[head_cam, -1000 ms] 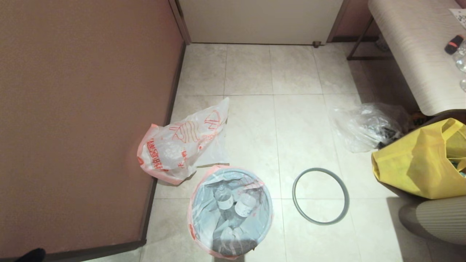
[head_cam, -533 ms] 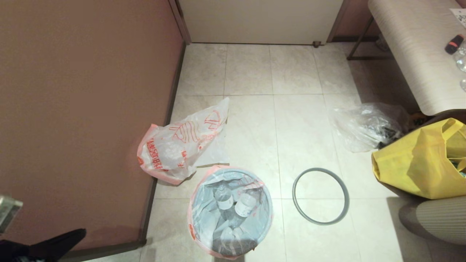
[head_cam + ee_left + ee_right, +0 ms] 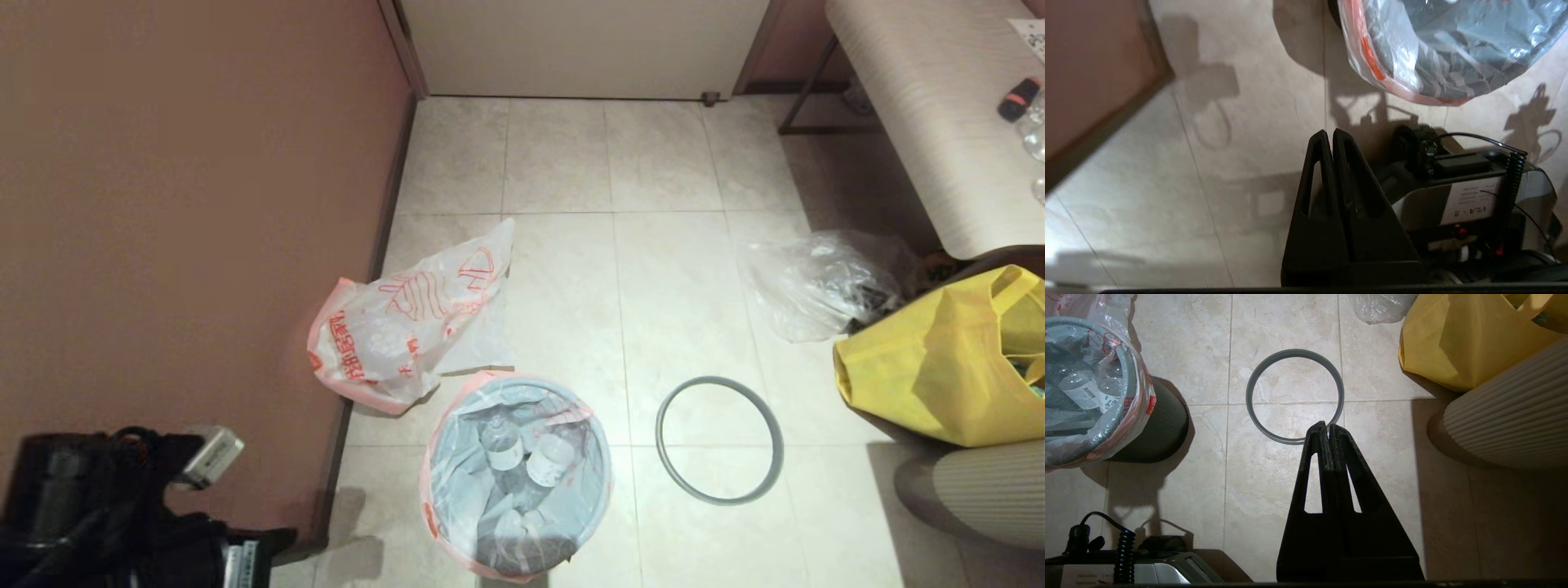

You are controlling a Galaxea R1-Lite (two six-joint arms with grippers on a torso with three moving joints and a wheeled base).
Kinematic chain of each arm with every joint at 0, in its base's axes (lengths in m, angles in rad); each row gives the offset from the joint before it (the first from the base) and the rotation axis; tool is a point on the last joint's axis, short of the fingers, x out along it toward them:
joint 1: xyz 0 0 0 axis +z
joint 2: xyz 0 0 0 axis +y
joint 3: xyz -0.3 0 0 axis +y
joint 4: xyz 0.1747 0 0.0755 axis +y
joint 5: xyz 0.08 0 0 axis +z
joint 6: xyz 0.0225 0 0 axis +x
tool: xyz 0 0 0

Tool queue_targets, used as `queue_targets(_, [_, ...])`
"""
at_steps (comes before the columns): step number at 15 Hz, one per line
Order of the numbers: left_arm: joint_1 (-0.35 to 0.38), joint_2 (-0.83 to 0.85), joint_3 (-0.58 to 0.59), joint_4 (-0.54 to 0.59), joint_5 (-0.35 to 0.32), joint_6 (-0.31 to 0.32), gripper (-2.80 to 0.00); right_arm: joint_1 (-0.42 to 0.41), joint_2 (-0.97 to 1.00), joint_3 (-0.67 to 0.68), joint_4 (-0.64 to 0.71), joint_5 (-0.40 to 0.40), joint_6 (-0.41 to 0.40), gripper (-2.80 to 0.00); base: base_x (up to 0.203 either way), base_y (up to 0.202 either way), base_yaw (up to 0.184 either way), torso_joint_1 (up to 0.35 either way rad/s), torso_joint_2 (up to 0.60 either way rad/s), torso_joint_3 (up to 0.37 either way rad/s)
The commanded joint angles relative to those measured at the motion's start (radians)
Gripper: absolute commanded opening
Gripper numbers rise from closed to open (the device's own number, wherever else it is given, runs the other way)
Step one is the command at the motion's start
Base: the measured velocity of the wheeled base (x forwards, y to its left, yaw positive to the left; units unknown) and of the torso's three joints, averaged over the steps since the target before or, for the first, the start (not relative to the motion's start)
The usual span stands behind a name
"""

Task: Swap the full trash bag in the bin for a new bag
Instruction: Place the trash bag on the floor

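— What can't you make out from your end?

— From the head camera I see only the back of my left arm [image 3: 122, 506] at the bottom corner; its fingers are hidden behind it but for the tips. The bin [image 3: 516, 474] hides its black wall under the bag [image 3: 457, 531] folded over it.

— And on the right?

— The yellow tote [image 3: 939, 367] is cut off by the edge. What's inside the clear bag [image 3: 816, 286] is too dim to name. My right arm never enters the head view.

glossy crinkled plastic full trash bag [image 3: 514, 482], matt grey plastic ring rim [image 3: 719, 439], yellow cloth tote [image 3: 947, 367], smooth floor tiles [image 3: 563, 269].
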Motion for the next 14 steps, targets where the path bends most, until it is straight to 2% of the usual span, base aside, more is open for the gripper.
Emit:
queue_targets(1, [-0.064,0.194,-0.03,-0.014,0.024,-0.045,-2.8,0.0,0.003,0.0,0.002,0.0,0.001,-2.8,0.0,0.0,0.0,0.0,0.0,0.0])
queue_targets(5, [-0.122,0.506,-0.148,-0.087,0.133,-0.137,-2.8,0.0,0.003,0.0,0.002,0.0,0.001,-2.8,0.0,0.0,0.0,0.0,0.0,0.0])
queue_targets(6, [-0.129,0.569,-0.183,-0.109,0.156,-0.163,-0.05,0.0,0.003,0.0,0.002,0.0,0.001,-2.8,0.0,0.0,0.0,0.0,0.0,0.0])
queue_targets(8, [-0.149,0.653,-0.237,-0.189,0.184,-0.201,0.0,0.0,0.003,0.0,0.002,0.0,0.001,-2.8,0.0,0.0,0.0,0.0,0.0,0.0])
queue_targets(12, [-0.172,0.825,-0.299,-0.322,0.232,-0.208,0.0,0.0,0.003,0.0,0.002,0.0,0.001,-2.8,0.0,0.0,0.0,0.0,0.0,0.0])
queue_targets(14, [-0.172,0.857,-0.326,-0.381,0.26,-0.212,0.0,0.0,0.003,0.0,0.002,0.0,0.001,-2.8,0.0,0.0,0.0,0.0,0.0,0.0])
